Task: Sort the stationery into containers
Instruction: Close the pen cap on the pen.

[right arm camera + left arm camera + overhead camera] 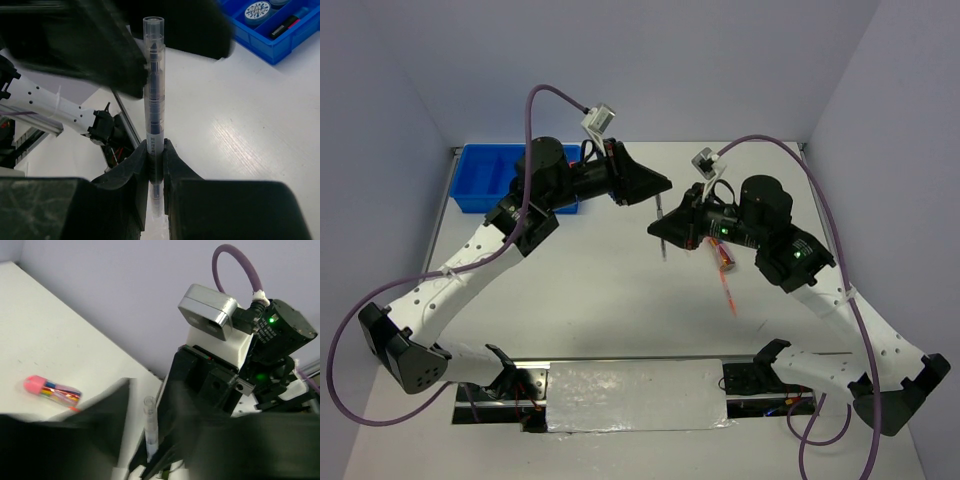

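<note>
My right gripper (667, 232) (156, 150) is shut on a thin silver pen (659, 208) (153, 75) and holds it upright above the table's middle. My left gripper (662, 184) (149, 390) is open, its jaws either side of the pen's top end (150, 422). I cannot tell whether they touch it. The blue tray (485, 178) (280, 47) stands at the back left and holds a blue-white disc (257, 10) and a black marker (285, 26). A pink-capped tube (52, 389) (720, 256) and an orange pen (728, 288) lie on the table under the right arm.
The white table (620, 300) is walled by grey panels at the back and sides. Purple cables (535, 110) loop above both arms. A silver plate (635, 395) lies at the near edge between the arm bases.
</note>
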